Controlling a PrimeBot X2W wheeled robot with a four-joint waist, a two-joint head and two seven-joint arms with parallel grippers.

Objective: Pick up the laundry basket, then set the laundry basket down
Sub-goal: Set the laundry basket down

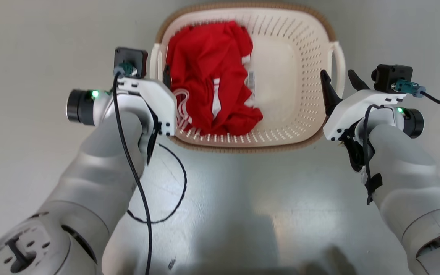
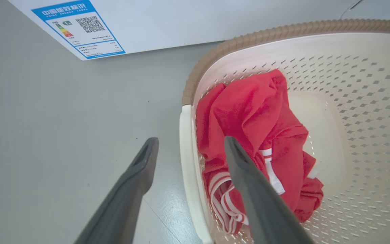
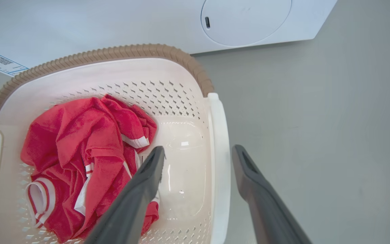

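The laundry basket (image 1: 292,57), cream-white and perforated with a brown woven-look rim, stands on the grey floor with a red garment (image 1: 208,76) with white stripes bunched in its left half. My left gripper (image 1: 162,76) is at the basket's left handle, mostly hidden by its wrist. In the left wrist view the left gripper (image 2: 190,145) is open, one finger outside the white handle (image 2: 185,152) and one over the garment (image 2: 256,112). My right gripper (image 1: 340,82) is open astride the right handle (image 3: 219,142), with the right gripper (image 3: 198,150) clear of it on both sides.
A white washing machine (image 3: 113,20) stands just beyond the basket (image 3: 168,91), a small round hatch cover low to the right and a blue energy label (image 2: 80,30) on its front. A black cable (image 1: 178,183) loops under my left forearm. Grey floor lies on both sides of the basket (image 2: 350,84).
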